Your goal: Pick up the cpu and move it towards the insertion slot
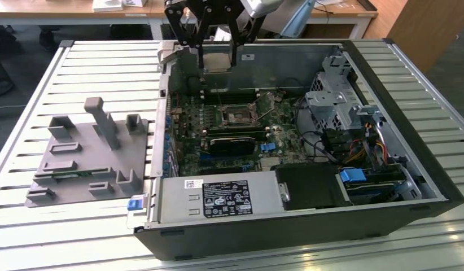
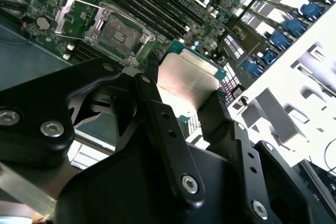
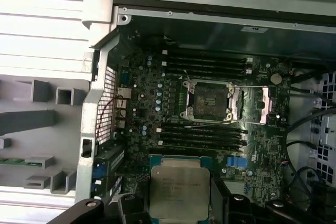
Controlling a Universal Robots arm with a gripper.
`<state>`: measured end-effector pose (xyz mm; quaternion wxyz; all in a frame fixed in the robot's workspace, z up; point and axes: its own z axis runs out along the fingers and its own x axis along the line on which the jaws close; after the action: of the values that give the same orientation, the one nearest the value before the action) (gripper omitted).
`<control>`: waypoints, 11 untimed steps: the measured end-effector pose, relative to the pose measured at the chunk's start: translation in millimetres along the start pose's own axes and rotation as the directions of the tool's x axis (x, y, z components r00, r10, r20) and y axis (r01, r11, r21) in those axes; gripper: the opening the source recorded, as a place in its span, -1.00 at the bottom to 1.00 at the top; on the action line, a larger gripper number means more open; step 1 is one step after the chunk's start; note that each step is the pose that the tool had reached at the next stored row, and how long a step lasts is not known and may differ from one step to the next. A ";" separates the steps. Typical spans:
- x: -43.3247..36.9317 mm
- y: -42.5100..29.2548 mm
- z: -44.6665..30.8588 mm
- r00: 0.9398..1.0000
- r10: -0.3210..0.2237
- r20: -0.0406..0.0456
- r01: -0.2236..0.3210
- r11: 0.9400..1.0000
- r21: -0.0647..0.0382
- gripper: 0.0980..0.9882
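Slatted table [image 1: 81,68] beneath open computer case [image 1: 412,141]

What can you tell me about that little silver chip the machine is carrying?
The cpu is a small flat square with a dull silvery metal top on a thin greenish rim. The hand grips it by two opposite edges between black fingers, so it hangs in the air above the open computer case, touching nothing else. The slot on the green board lies open and empty, some way off from the chip.
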<state>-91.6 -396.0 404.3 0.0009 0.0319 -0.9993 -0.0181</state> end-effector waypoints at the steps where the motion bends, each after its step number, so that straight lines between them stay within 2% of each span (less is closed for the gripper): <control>1: -0.9 0.0 0.0 1.000 0.000 0.000 0.000 1.000 0.000 0.01; 11: -11.8 1.1 0.1 1.000 0.000 0.000 0.000 1.000 0.000 0.01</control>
<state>-79.9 -394.1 404.2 0.0009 0.0319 -0.9993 -0.0181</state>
